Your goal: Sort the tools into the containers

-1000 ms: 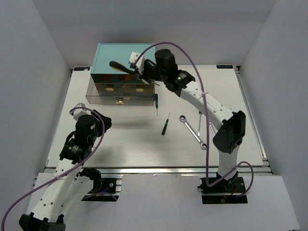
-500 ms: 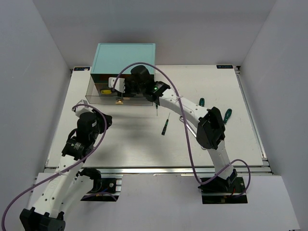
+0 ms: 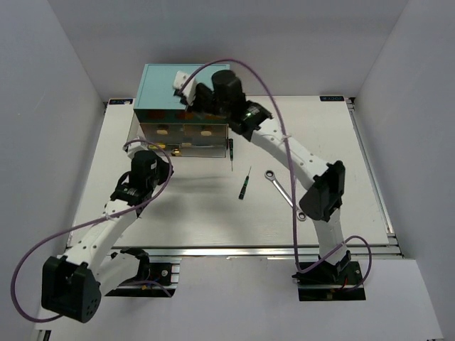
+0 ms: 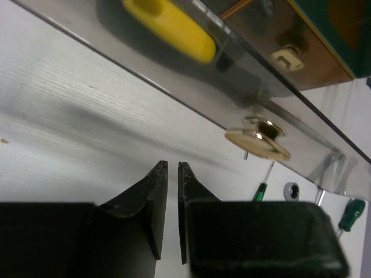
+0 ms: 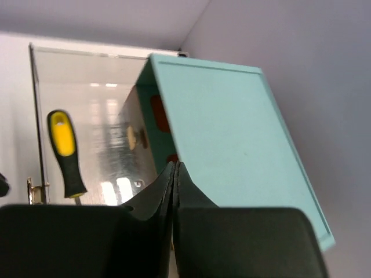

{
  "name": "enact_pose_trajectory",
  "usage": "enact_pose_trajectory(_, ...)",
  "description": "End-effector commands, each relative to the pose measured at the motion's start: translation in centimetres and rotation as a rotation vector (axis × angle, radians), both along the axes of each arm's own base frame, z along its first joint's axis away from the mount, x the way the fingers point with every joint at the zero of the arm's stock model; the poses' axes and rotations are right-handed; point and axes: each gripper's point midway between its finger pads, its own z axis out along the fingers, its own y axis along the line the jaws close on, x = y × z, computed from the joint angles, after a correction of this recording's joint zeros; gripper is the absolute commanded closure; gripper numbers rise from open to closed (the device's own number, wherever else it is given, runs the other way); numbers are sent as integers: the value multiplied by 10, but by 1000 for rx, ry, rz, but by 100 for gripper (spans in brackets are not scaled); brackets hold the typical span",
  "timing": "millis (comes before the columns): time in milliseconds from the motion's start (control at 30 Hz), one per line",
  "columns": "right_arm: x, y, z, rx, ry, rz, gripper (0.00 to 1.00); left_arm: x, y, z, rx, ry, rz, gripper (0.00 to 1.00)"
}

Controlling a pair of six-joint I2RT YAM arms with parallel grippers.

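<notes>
The teal-topped cabinet [image 3: 167,89] stands at the back left, its lowest drawer [image 3: 213,144] pulled out toward me. A yellow-and-black screwdriver [image 5: 66,153] lies inside that drawer, also visible as the yellow handle [image 4: 171,32]. My right gripper [image 3: 188,99] hovers over the cabinet top [image 5: 232,133], shut and empty [image 5: 175,165]. My left gripper [image 3: 160,155] hovers above the table before the drawer's gold knob [image 4: 259,139], its jaws [image 4: 173,165] a narrow slit apart with nothing between. On the table lie a black screwdriver [image 3: 244,183], a slim screwdriver [image 3: 231,153] and a silver wrench [image 3: 284,192].
The left wrist view shows a green-handled screwdriver [image 4: 262,188], a wrench ring [image 4: 291,189] and another green handle [image 4: 352,213] past the drawer's corner. The right arm's elbow [image 3: 323,195] rises over the table's right half. White walls enclose the table.
The right gripper carried a screwdriver down to the open drawer, let it go, and rose back over the cabinet top, shut. The left arm moved down to the drawer front and narrowed its jaws.
</notes>
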Motion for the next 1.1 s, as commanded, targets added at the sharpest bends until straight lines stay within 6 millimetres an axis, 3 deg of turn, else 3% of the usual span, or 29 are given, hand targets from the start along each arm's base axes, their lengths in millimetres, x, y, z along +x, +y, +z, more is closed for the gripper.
enact_pose_trajectory(0, -2, -56, 97, 241, 52, -50, 100, 26, -5, 18, 12, -70, 0, 76)
enact_pose_trajectory(33, 9, -72, 83, 243, 120, -82, 100, 34, -6, 26, 13, -96, 5, 76)
enact_pose_trajectory(100, 3, -97, 97, 282, 133, -88, 100, 47, -8, 22, 17, -90, 11, 76)
enact_pose_trajectory(167, 9, -128, 78, 270, 177, -137, 100, 62, -14, 36, 1, -134, 9, 76)
enact_pose_trajectory(267, 22, -170, 52, 251, 213, -222, 100, 87, -23, 41, -15, -157, 9, 76)
enact_pose_trajectory(333, 19, -187, 49, 251, 226, -249, 100, 99, -27, 44, -29, -169, 15, 75)
enact_pose_trajectory(367, 20, -193, 32, 242, 266, -268, 100, 107, -28, 52, -35, -187, 24, 75)
enact_pose_trajectory(400, 20, -200, 30, 246, 278, -281, 100, 113, -29, 53, -37, -190, 29, 75)
enact_pose_trajectory(433, 19, -209, 32, 255, 276, -298, 100, 121, -31, 43, -32, -167, 33, 75)
enact_pose_trajectory(500, 17, -217, 14, 240, 311, -319, 100, 135, -33, 52, -34, -184, 44, 74)
enact_pose_trajectory(533, 14, -221, 15, 243, 308, -325, 100, 143, -35, 41, -24, -160, 46, 72)
enact_pose_trajectory(600, 12, -228, -1, 223, 330, -343, 100, 157, -35, 48, -25, -175, 56, 70)
enact_pose_trajectory(667, 9, -233, -5, 220, 335, -354, 100, 169, -35, 38, -19, -152, 63, 67)
enact_pose_trajectory(733, 7, -240, -10, 216, 345, -367, 100, 181, -33, 46, -27, -163, 67, 66)
enact_pose_trajectory(767, 6, -242, -13, 214, 349, -372, 100, 186, -33, 39, -22, -149, 66, 66)
enact_pose_trajectory(833, 4, -248, -18, 208, 354, -383, 100, 193, -31, 43, -27, -158, 68, 65)
enact_pose_trajectory(967, 2, -255, -28, 197, 370, -395, 100, 203, -26, 46, -48, -171, 52, 55)
enact_pose_trajectory(1067, -1, -258, -34, 182, 381, -388, 100, 205, -24, 48, -61, -173, 29, 56)
